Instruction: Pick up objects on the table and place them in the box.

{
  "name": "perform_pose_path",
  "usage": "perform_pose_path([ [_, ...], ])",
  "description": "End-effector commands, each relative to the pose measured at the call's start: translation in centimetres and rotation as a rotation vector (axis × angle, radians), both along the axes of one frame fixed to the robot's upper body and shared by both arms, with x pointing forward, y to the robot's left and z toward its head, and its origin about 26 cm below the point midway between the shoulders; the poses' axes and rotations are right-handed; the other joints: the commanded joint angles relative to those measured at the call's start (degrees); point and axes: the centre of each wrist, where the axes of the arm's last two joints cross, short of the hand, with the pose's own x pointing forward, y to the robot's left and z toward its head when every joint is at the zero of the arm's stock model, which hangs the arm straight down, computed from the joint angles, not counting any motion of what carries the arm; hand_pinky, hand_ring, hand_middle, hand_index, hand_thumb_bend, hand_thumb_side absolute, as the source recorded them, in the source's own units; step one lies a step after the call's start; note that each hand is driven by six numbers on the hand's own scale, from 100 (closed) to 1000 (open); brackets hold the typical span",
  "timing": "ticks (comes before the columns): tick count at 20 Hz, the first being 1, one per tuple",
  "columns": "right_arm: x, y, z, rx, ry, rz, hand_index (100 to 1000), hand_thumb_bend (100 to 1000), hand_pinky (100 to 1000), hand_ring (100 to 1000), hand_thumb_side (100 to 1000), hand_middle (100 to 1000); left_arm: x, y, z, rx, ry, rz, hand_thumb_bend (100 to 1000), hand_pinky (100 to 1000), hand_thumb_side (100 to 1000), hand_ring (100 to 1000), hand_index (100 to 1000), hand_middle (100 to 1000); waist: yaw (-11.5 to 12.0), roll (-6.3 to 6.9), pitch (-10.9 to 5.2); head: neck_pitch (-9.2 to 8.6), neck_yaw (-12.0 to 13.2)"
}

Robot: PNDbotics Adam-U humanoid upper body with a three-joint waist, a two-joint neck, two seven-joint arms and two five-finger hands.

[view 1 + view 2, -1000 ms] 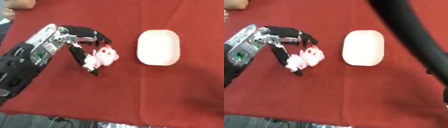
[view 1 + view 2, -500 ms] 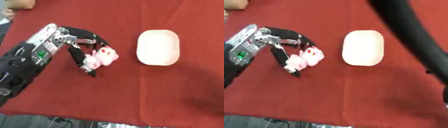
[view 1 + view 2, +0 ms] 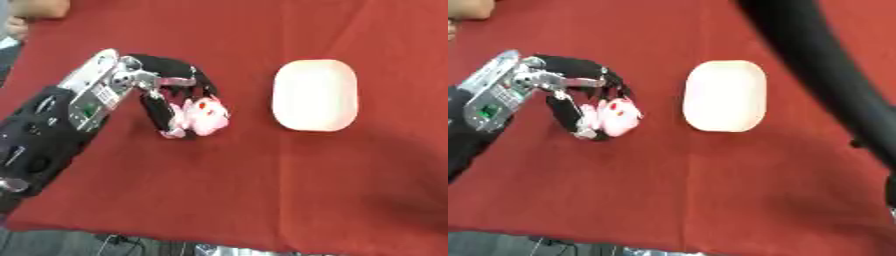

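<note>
One small pink-and-white toy (image 3: 201,116) sits on the red table (image 3: 262,190), caught in the curl of the left hand (image 3: 166,92). The fingers (image 3: 199,82) arch over its far side and the thumb (image 3: 157,116) comes down along its near side, so the hand is closed around it, though the toy appears to rest on the cloth, not lifted. Just to its right, apart from it, lies the white rounded-square box (image 3: 315,95).

As I judge it, the main risk is a slip. The toy looks soft and rounded, and the fingers seem to wrap only its edges; if the lift begins before they get under it, it could squeeze out and roll across the cloth. A second risk is the carry to the box: it lies close, so a low swing could nudge it or drop the toy on its rim. The right arm (image 3: 824,70) crosses the right eye view as a dark band; its hand is out of sight.
</note>
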Motion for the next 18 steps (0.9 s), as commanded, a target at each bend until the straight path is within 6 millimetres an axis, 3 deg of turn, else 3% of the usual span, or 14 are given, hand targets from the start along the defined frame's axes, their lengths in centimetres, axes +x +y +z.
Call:
perform_pose_path([
  [1,-0.2,0.2,0.5,0.004,-0.022,0.013,948,100,582,778,736,846,-0.2,-0.3,1.0,-0.002,-0.082,0.001,100,258,100,430,595,457,0.00,-0.56,-0.77,-0.09,-0.17],
  [2,-0.2,0.2,0.5,0.004,-0.022,0.014,948,100,582,778,736,846,-0.3,-0.5,1.1,-0.004,-0.105,0.001,100,270,100,441,611,470,-0.01,-0.56,-0.77,-0.09,-0.18],
  [3,-0.2,0.2,0.5,0.004,-0.022,0.014,948,100,582,778,736,846,-0.4,-0.7,1.1,-0.008,-0.125,-0.003,100,172,100,359,502,364,-0.02,-0.56,-0.78,-0.10,-0.23],
  [5,-0.2,0.2,0.6,0.004,-0.022,0.014,947,100,582,779,736,846,-0.5,-0.9,1.2,-0.022,-0.158,-0.013,100,163,100,349,497,353,-0.02,-0.56,-0.79,-0.15,-0.31],
  [10,-0.2,0.2,0.5,0.003,-0.017,0.014,946,100,583,779,735,846,-0.6,-1.0,1.6,-0.055,-0.220,-0.013,100,143,100,323,480,334,0.10,-0.62,-0.94,-0.29,-0.52],
  [18,-0.3,0.1,0.4,0.000,-0.007,0.012,945,100,583,780,735,845,-0.5,-0.6,5.4,-0.096,-0.407,0.039,132,132,100,337,519,376,0.40,-0.65,-1.40,-0.60,-0.88],
])
